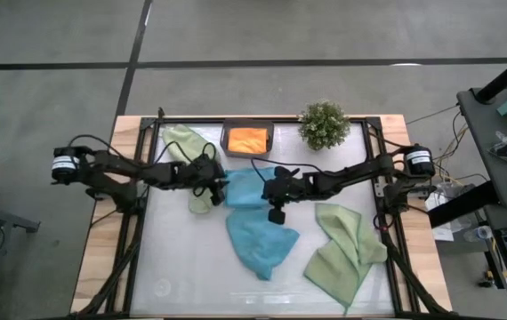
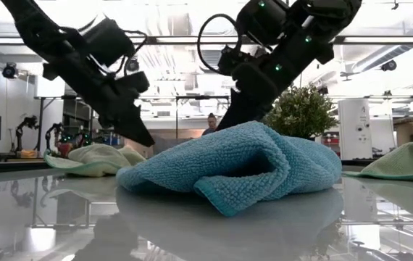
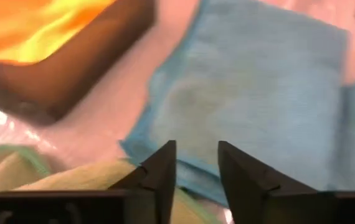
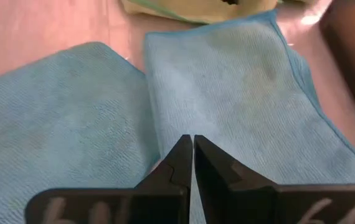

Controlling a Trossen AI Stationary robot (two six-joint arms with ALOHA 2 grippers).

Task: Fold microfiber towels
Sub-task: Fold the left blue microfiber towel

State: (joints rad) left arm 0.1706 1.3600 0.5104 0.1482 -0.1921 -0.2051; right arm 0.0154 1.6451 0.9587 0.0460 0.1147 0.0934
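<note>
A pale bench (image 1: pixel 182 267) seen from above, with two dark robot arms reaching in from either side and meeting near its middle. At the far edge sits a small dark tray (image 1: pixel 227 142), and inside it lies an orange towel (image 1: pixel 248 140), filling the tray. Just beside the tray stands a small bushy potted plant (image 1: pixel 324 124).

Between the arms lies a folded teal-blue towel (image 1: pixel 246 188), flat on the bench. A second teal-blue towel (image 1: pixel 261 242) lies rumpled nearer the front edge, touching the first. A sage green towel (image 1: pixel 191 156) sits under the left arm, near the tray. Another sage green towel (image 1: pixel 345 252) lies crumpled toward the front right.

The left claw (image 3: pixel 196 163) hovers at the folded teal-blue towel's edge, its two fingers parted with a gap between them, grasping nothing. The right claw (image 4: pixel 192 155) is over the same towel, fingers pressed together, clenched and empty.
</note>
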